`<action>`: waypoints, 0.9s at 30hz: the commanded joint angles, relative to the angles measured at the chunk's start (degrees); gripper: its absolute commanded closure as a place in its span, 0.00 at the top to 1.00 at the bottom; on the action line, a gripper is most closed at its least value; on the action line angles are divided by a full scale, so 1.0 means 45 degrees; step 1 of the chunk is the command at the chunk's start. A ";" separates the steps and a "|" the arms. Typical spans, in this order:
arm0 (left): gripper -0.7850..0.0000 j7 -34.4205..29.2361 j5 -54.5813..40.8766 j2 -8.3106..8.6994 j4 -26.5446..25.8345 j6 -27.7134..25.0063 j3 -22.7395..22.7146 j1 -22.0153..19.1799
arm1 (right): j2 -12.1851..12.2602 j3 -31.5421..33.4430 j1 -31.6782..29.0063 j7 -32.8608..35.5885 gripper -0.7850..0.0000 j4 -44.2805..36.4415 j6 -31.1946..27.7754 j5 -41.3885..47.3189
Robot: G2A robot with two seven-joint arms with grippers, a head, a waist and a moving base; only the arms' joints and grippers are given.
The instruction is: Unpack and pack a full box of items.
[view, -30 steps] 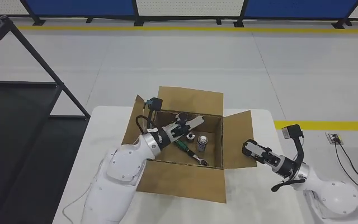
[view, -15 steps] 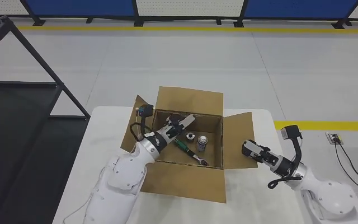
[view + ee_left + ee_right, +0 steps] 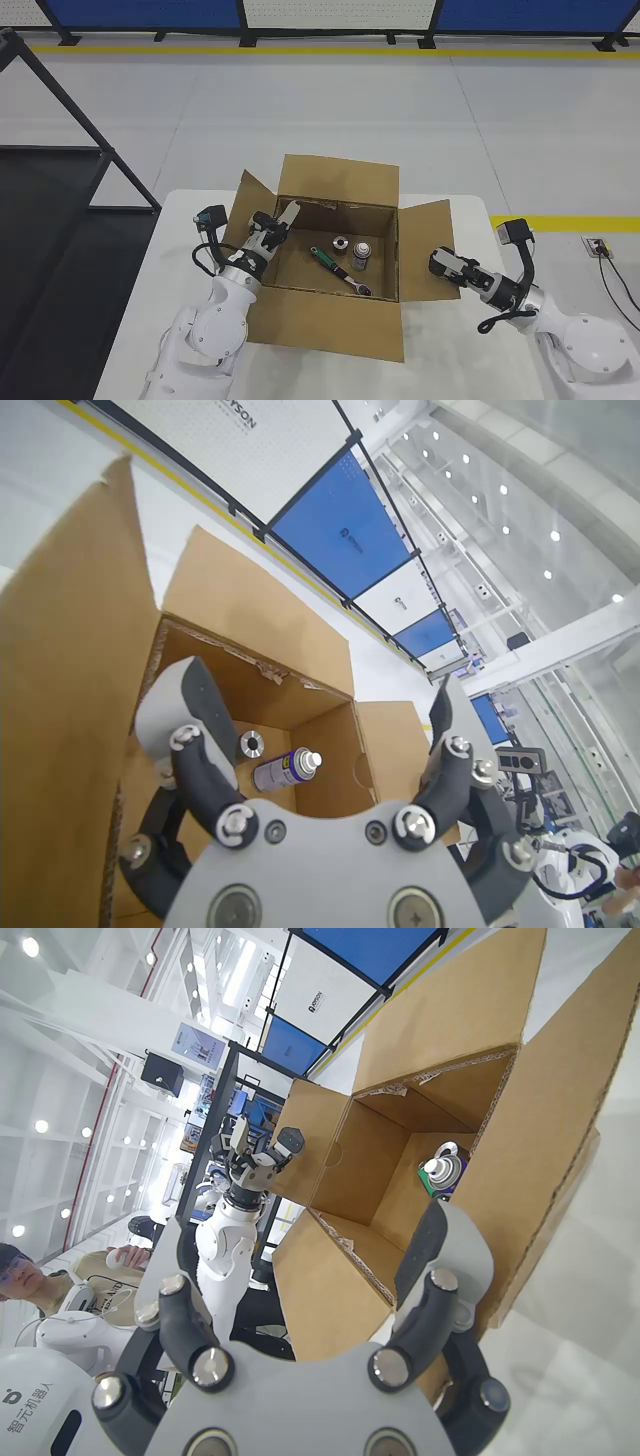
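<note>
Box (image 3: 330,325) open at mid-table, and I count three things on its floor: a green-handled wrench (image 3: 338,270), a spray can (image 3: 361,254) and a small metal socket (image 3: 340,243). My left claw (image 3: 278,218) hangs over the box's 9 o'clock rim, fingers spread wide, nothing between them. From there the wrench lies off toward 4 o'clock and down inside, with the socket and the can beyond it, nearer 3 o'clock. The wrench's long axis runs roughly 10 to 4, so it points almost straight along my line of approach. I reckon the fingers need to close across the handle, not along it. My right claw (image 3: 438,265) sits outside the box at its 3 o'clock side, also spread and empty. The can is at about 9 o'clock from it, but the side flap (image 3: 428,240) and the box wall stand between them. Left is clearly the nearer arm to the wrench, so I judge this pick to be its job.
</note>
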 commanded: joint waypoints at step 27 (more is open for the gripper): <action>1.00 0.0578 -0.1273 -0.0016 0.0367 0.1413 -0.1049 0.0593 | 0.0076 -0.0621 0.0820 -0.0061 1.00 0.0560 0.0713 -0.0382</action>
